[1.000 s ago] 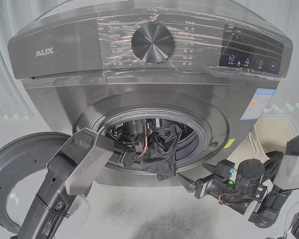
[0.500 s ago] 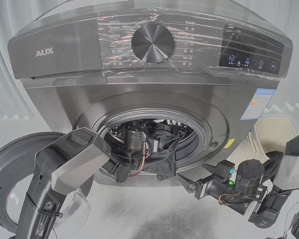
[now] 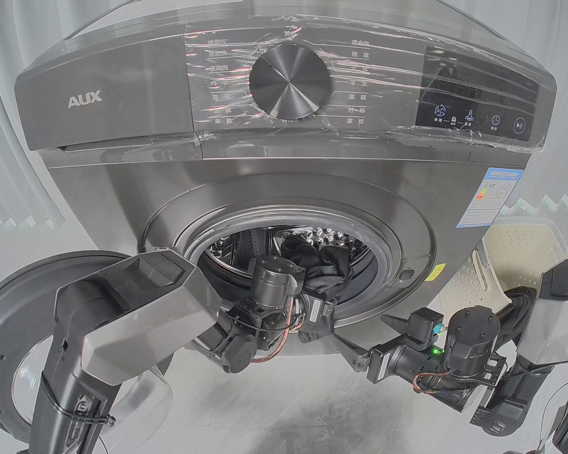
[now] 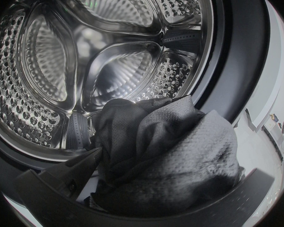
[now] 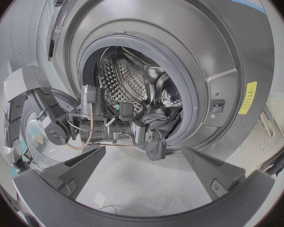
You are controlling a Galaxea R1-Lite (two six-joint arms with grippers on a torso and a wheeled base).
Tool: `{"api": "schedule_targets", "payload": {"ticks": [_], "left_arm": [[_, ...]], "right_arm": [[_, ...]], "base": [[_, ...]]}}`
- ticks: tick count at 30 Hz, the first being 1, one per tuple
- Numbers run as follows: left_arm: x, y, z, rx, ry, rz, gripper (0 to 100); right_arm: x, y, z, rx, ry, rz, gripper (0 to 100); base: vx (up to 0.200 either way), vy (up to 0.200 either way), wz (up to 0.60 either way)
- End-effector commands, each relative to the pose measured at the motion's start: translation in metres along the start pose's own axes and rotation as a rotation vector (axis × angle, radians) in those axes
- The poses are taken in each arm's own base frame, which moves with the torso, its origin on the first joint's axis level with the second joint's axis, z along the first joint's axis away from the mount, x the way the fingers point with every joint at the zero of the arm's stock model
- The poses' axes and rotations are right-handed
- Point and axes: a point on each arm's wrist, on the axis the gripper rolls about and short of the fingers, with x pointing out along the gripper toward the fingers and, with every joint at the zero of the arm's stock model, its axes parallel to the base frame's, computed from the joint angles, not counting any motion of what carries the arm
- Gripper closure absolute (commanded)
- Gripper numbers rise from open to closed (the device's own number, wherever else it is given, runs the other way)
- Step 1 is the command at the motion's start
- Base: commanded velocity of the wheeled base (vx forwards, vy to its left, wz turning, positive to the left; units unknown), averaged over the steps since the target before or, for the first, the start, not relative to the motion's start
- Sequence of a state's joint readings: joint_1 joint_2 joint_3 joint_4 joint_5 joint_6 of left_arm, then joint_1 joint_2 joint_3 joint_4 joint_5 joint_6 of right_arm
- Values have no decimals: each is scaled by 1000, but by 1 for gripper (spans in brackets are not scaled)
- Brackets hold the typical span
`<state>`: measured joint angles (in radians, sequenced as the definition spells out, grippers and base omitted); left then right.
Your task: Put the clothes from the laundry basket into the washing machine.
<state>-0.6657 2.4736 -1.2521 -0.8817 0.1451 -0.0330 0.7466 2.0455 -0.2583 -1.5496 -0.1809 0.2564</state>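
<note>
The left gripper (image 5: 154,135) stands spread at the mouth of the perforated steel washing-machine drum (image 4: 53,63), pinching nothing. The dark grey knitted garment (image 4: 167,155) lies bunched across its fingers (image 4: 72,171), draped over the black rubber door seal (image 4: 236,63). It looks soft, light and limp, so a pinch on the thick fold nearest the fingertips should suit it.

Dark garment (image 5: 161,121) at washing machine (image 5: 211,48) mouth
</note>
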Motion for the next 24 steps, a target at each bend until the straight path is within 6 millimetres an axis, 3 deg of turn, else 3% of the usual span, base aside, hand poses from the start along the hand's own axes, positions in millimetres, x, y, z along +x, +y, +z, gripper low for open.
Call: {"api": "schedule_targets", "payload": {"ticks": [1, 9, 10, 14, 15, 24], "left_arm": [[17, -1, -17, 2, 14, 3, 0], [42, 14, -29, 10, -6, 38, 0], [43, 15, -27, 9, -13, 41, 100], [47, 17, -18, -4, -58, 57, 100], [52, 21, -3, -22, -117, 71, 100], [65, 64, 47, -79, -324, 208, 100]], "right_arm": [[0, 0, -1, -1, 2, 1, 0], [1, 1, 0, 0, -2, 2, 0], [1, 1, 0, 0, -4, 3, 0], [1, 1, 0, 2, -4, 3, 0], [1, 1, 1, 0, -5, 3, 0], [1, 1, 1, 0, -5, 3, 0]], "base": [[0, 0, 0], [0, 0, 0], [0, 0, 0], [0, 0, 0], [0, 0, 0], [0, 0, 0]]}}
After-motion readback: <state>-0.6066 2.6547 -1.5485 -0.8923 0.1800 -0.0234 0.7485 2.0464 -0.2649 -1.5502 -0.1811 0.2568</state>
